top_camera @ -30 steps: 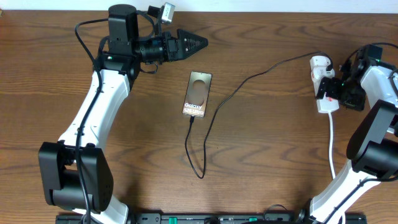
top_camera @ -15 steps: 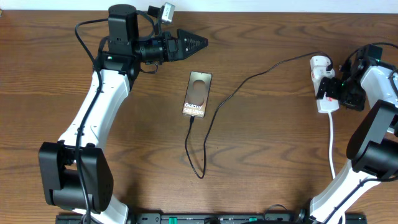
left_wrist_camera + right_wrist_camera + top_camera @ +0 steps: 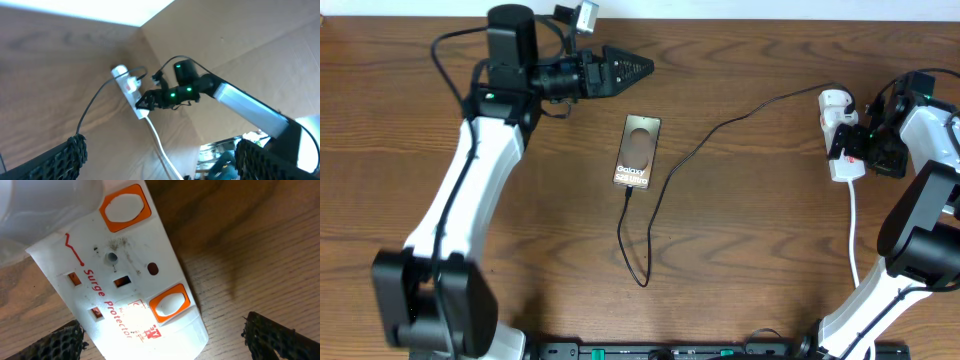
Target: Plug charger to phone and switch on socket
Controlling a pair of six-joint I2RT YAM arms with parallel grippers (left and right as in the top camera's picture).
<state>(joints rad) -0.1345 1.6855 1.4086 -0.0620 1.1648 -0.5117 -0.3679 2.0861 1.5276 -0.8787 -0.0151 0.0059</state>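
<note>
The right gripper (image 3: 844,143) hovers over the socket (image 3: 844,172) at the right, jaws wide, holding nothing. The socket carries an orange switch (image 3: 125,207) by the white plug (image 3: 45,205) and a second switch (image 3: 170,302) nearer. A press could hit the wrong one, or shove the socket and tug the charger (image 3: 670,175) at the phone (image 3: 638,150) mid-table, where its tip seems seated. The left gripper (image 3: 642,68) sits far of the phone, also wide and empty, steadying nothing. No container shows.
</note>
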